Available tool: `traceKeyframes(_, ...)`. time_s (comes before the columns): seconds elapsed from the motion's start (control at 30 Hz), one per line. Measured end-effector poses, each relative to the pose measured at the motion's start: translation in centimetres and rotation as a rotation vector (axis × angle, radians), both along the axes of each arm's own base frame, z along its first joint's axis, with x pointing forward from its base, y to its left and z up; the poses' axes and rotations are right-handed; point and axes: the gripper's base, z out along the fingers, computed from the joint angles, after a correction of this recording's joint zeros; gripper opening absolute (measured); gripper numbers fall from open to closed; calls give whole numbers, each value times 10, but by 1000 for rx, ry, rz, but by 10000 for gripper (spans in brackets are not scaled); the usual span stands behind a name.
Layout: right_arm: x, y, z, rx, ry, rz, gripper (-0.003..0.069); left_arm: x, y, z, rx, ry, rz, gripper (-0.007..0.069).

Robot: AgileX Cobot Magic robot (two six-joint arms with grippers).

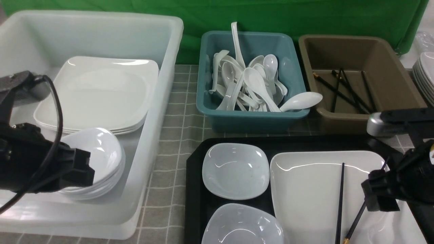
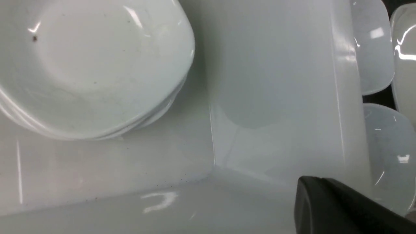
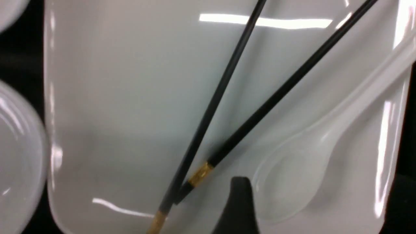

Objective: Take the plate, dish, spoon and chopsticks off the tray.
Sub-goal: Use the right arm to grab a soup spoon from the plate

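The black tray (image 1: 195, 189) holds the large white plate (image 1: 305, 189) and two small white dishes (image 1: 235, 171) (image 1: 242, 225). Both black chopsticks (image 1: 340, 200) lie on the plate, crossing near their gold ends (image 3: 200, 174). The white spoon (image 3: 292, 182) also lies on the plate; the right arm hides it in the front view. My right gripper (image 1: 379, 196) hovers open over the plate's right side, one finger (image 3: 239, 208) beside the spoon's bowl, holding nothing. My left gripper (image 1: 84, 167) is shut and empty above the stacked dishes in the white tub.
The white tub (image 1: 162, 101) on the left holds a stack of plates (image 1: 98, 95) and a stack of small dishes (image 1: 98, 159). Behind the tray stand a teal tub (image 1: 251, 117) of spoons and a brown tub (image 1: 339, 51) with chopsticks. More plates (image 1: 425, 78) are stacked at far right.
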Motion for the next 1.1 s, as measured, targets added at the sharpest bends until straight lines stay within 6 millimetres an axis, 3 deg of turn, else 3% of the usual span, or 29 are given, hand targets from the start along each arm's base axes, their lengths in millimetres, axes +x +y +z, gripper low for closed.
traceKeyframes(0.1, 13, -5, -7, -36, 25, -24, 572, -4, -12, -1, 44, -4, -90, 0)
traceKeyframes(0.37, 23, -47, -15, -37, 81, -193, 538, -19, -50, -4, 177, -55, -285, -2)
traceKeyframes(0.63, 33, -44, -32, 5, 137, -219, 538, -19, -73, 3, 139, -212, -335, -1)
traceKeyframes(0.83, 40, -42, -53, -6, 214, -225, 535, -6, -84, 11, 98, -407, -390, -1)
traceKeyframes(1.1, 48, -39, -69, 12, 232, -246, 536, 10, -100, -21, 178, -320, -554, -1)
